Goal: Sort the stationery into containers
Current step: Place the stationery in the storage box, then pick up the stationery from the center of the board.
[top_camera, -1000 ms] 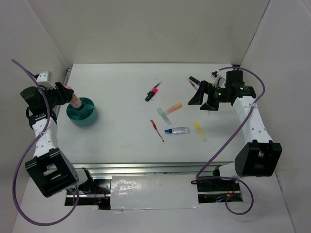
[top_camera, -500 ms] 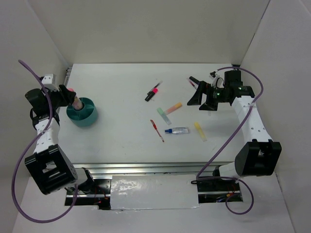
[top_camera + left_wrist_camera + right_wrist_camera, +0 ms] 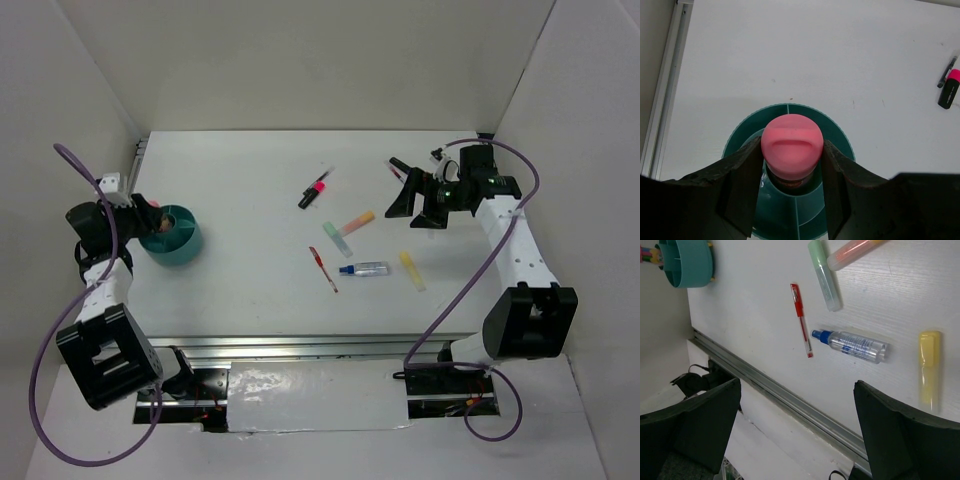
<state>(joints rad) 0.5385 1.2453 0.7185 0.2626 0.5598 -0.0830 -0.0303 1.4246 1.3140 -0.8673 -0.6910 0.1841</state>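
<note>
Left gripper (image 3: 792, 150), jaws partly closed, is clamping a pink-capped clear tube of coloured pencils upright over the round teal plastic cup (image 3: 805, 108) at the overhead frame's left. Its fingers are hiding part of the cup's left rim. Right gripper (image 3: 796, 382) is hanging wide open and empty above a thin red pen (image 3: 801, 315), a clear blue-capped tube (image 3: 852, 343) and a yellow highlighter (image 3: 929, 367).

Overhead looks down; wrist views share teal cup (image 3: 690, 270)

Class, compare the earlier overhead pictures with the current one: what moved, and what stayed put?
The left gripper, clamped on the pink-capped pencil tube, shifted toward the table's near edge, over the teal cup. The right gripper, open, and the loose stationery stayed put.
</note>
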